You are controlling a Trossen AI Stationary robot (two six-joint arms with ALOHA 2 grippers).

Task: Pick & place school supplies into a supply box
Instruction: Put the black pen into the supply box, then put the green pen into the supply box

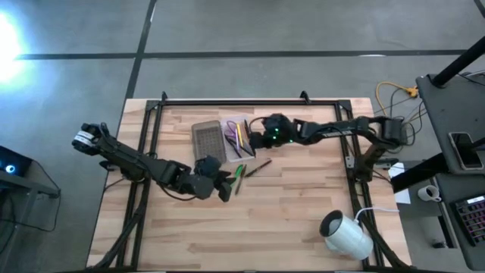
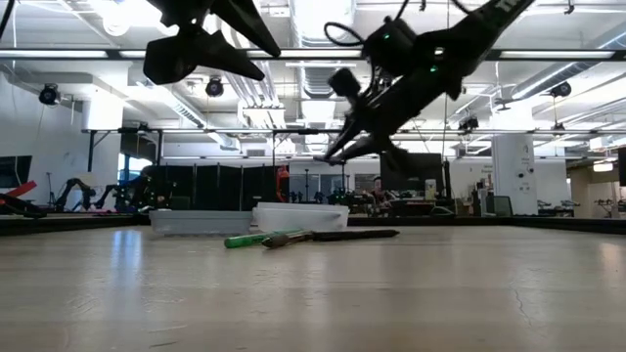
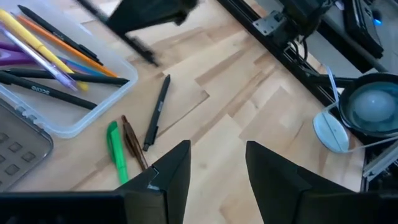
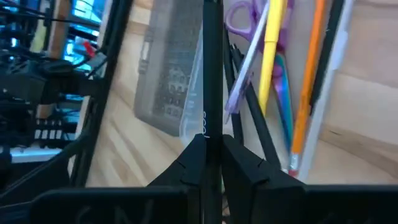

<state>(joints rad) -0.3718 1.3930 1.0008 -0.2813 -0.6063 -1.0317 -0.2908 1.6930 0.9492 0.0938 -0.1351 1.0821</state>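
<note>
My right gripper (image 4: 211,146) is clamped on a thin dark pen (image 4: 211,68), hanging just above the clear rectangular plastic tray (image 1: 236,135). The pen's long axis runs roughly along the tray's length, among the yellow, orange and dark pens and purple-handled scissors (image 4: 239,15) already inside. My left gripper (image 3: 214,168), fingers apart and empty, hovers nearer the green, brown and black pens (image 3: 155,112) on the wooden table (image 1: 288,220).

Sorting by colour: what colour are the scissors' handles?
Purple scissors handles, clearest in the right wrist view.

A robotics lab: a wooden table (image 1: 288,220) on concrete floor, more robot arms (image 2: 83,191) beyond
</note>
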